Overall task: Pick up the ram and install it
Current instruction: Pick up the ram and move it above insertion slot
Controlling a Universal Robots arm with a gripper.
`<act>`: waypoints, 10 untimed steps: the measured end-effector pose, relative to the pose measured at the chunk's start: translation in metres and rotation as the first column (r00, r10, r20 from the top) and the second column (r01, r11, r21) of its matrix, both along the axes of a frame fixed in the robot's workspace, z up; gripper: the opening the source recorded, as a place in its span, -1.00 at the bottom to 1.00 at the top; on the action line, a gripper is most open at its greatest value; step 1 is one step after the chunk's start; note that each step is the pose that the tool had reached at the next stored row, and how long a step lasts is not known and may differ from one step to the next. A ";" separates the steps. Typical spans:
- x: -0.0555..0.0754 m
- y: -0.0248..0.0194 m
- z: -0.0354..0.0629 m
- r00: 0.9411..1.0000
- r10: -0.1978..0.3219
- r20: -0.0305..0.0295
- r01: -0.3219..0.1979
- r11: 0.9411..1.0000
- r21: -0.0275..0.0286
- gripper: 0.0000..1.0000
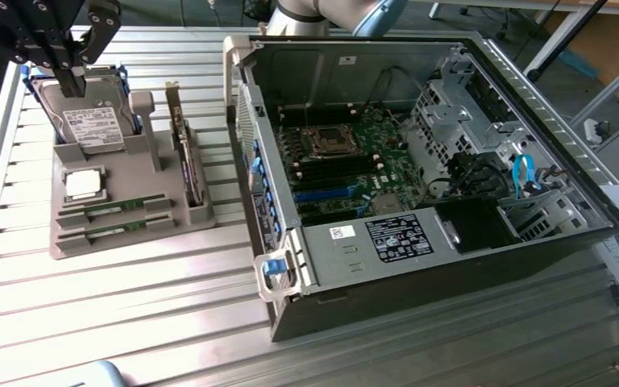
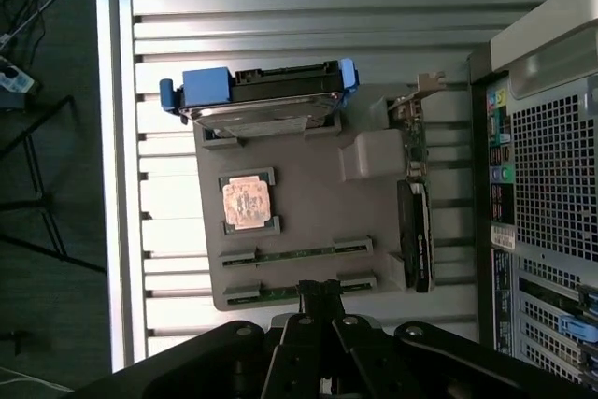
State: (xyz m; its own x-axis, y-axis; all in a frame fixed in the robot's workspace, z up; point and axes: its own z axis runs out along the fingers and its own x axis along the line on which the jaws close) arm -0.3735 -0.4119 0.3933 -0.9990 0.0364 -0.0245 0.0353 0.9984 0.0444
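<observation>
Two green ram sticks lie edge-up in slots of the grey holder (image 1: 138, 234): one ram stick (image 1: 110, 208) behind, the other ram stick (image 1: 110, 230) in front. The wrist view has them as the ram stick (image 2: 294, 254) and the ram stick (image 2: 280, 291), on the grey holder (image 2: 308, 193). My gripper (image 1: 72, 87) hangs shut and empty high over the holder's ram end, away from the hard drive. In the wrist view the gripper (image 2: 318, 294) tips meet over the holder's edge by the ram.
The holder also carries a square silver processor (image 1: 84, 184), an upright dark expansion card (image 1: 186, 153) and the blue-railed hard drive (image 2: 262, 105). An open computer case (image 1: 288, 266) lies at the exterior view's right, its motherboard (image 1: 358, 153) exposed. The slatted metal table (image 1: 126, 322) runs underneath.
</observation>
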 end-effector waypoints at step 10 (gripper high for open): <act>0.000 0.0000 0.0000 1.000 0.018 0.000 -0.018 1.000 0.000 -0.79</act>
State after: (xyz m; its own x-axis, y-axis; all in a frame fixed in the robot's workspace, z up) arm -0.3735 -0.4119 0.3933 -0.9995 0.0188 -0.0245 0.0177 0.9989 0.0444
